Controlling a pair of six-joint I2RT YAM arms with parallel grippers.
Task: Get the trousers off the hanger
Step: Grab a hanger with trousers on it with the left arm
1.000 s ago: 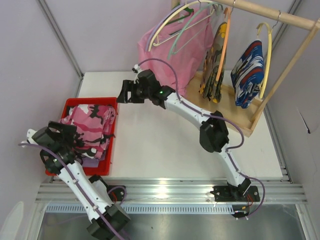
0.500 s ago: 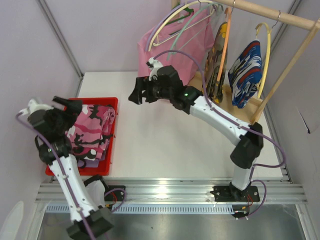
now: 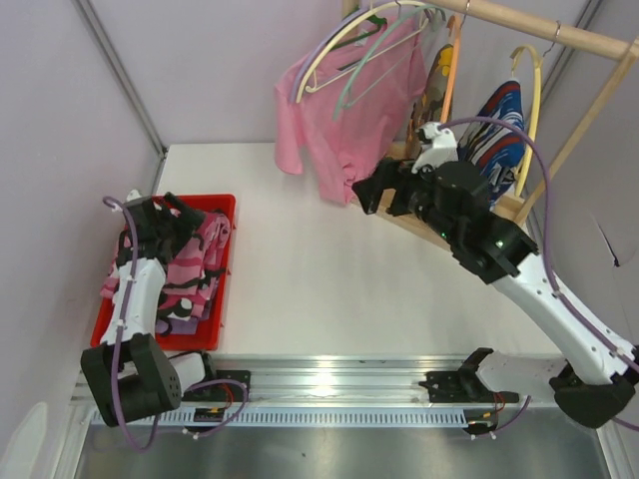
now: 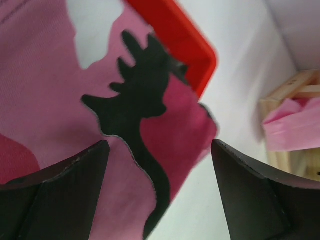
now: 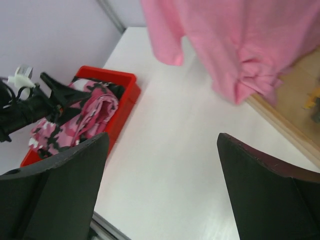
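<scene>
The left pincer (image 3: 165,222) stands spread wide, gripping nothing, over the pink-and-black camouflage trousers (image 3: 190,264) heaped in the red plastic tray (image 3: 227,284) on the white bench (image 3: 329,279); the right pincer (image 3: 367,197) gapes open, holding nothing, beside the plain pink T-shirt (image 3: 339,120); 2 other pairs, the yellow-olive camouflage trousers (image 3: 436,90) and the blue, white and red print trousers (image 3: 504,115), hang on hangers from the wooden rail (image 3: 539,30).
</scene>
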